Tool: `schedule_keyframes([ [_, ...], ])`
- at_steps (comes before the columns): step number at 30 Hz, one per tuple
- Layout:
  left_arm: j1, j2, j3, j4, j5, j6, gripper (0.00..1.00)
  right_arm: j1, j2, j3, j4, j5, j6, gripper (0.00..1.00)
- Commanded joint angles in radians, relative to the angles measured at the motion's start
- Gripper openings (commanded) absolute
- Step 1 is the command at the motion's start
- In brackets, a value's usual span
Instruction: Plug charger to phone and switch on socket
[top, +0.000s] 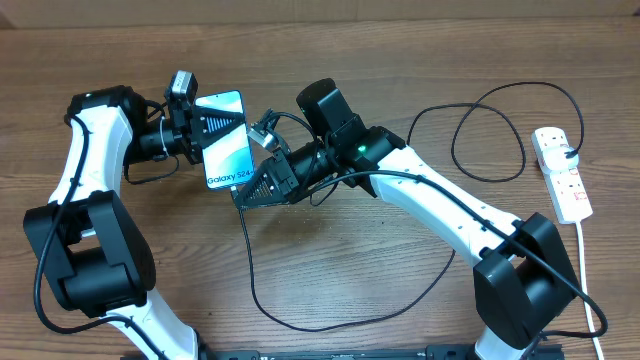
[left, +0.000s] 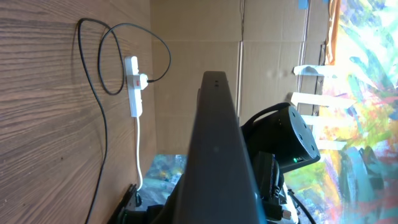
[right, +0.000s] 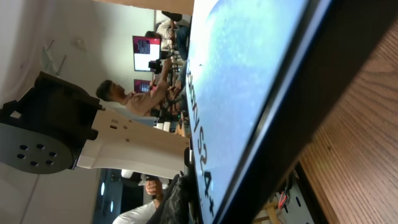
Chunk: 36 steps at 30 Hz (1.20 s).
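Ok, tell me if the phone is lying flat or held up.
Held up: the left tool clamps the phone by one long edge, clear of the table.

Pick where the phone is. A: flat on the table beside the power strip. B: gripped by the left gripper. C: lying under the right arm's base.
B: the left gripper clasps the phone, the right gripper holds the charger at its lower end, far from the socket.

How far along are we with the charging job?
Done: the charger is plugged into the socket. In hand: the left gripper holds the phone up; the right gripper appears to hold the charger's tip at its lower edge. Left: seating the tip, switching the socket on.
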Motion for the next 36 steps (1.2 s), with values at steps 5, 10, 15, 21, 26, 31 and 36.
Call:
schedule_keyframes([
  [5, -0.021, -0.021, 0.003, -0.011, 0.027, -0.028, 0.04, 0.022, -0.008, 0.016, 0.016, 0.024, -0.006, 0.04],
  [10, -0.021, -0.021, 0.003, -0.012, 0.027, -0.028, 0.04, 0.033, -0.008, 0.016, 0.016, 0.029, -0.007, 0.04],
  [15, -0.021, -0.021, 0.003, -0.012, 0.027, -0.028, 0.04, 0.032, -0.008, 0.016, 0.016, 0.051, -0.007, 0.04],
  [21, -0.021, -0.021, 0.003, -0.012, 0.027, -0.028, 0.04, 0.032, -0.008, 0.016, 0.016, 0.06, -0.006, 0.04],
  [26, -0.021, -0.021, 0.003, -0.019, 0.027, -0.028, 0.04, 0.033, -0.008, 0.016, 0.016, 0.104, -0.006, 0.04],
  [31, -0.021, -0.021, 0.003, -0.019, 0.027, -0.028, 0.04, 0.032, -0.008, 0.016, 0.016, 0.12, -0.006, 0.04],
  [36, -0.021, -0.021, 0.003, -0.019, 0.027, -0.027, 0.04, 0.032, -0.008, 0.016, 0.02, 0.12, -0.006, 0.04],
])
